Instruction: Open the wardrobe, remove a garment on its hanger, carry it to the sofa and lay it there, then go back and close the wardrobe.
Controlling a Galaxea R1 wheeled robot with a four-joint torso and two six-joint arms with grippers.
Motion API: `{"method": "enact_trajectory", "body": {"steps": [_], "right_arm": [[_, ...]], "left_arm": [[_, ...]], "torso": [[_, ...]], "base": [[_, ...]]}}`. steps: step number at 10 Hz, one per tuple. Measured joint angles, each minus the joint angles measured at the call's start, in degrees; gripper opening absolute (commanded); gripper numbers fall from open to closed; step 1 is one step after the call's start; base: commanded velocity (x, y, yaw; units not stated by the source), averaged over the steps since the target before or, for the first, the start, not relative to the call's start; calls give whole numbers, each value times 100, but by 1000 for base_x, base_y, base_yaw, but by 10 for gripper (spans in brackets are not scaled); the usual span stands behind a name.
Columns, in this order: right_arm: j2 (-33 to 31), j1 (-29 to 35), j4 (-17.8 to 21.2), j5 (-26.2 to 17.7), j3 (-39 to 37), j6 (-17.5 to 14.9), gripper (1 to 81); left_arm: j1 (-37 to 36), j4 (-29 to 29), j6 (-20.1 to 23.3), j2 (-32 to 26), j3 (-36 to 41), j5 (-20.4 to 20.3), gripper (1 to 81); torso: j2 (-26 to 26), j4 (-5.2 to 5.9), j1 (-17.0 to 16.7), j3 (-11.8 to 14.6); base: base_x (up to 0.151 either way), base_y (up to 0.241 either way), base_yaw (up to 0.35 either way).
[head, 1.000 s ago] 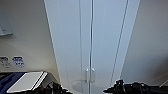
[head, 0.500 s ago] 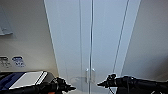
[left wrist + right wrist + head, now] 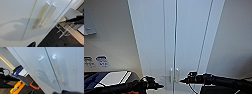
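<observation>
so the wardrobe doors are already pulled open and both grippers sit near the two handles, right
Not quite. The wardrobe doors are closed, meeting at the centre seam, as the head view shows. The rest holds: the left gripper and right gripper sit either side of the two handles.

Your head camera looks forward from up high, close to the wardrobe (image 3: 175, 37), doors shut. Your two wrist cameras face the doors from nearer, one from the left, one from the right; all three share the handles (image 3: 45, 15).
</observation>
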Motion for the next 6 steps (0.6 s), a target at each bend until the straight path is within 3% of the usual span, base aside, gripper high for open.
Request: {"method": "enact_trajectory", "body": {"steps": [6], "right_arm": [[867, 282, -2, 77, -1092, 38, 811]], "left_arm": [[-16, -21, -1, 497, -783, 132, 811]], "torso": [[5, 0, 4, -4]], "base": [[0, 0, 0]]}}
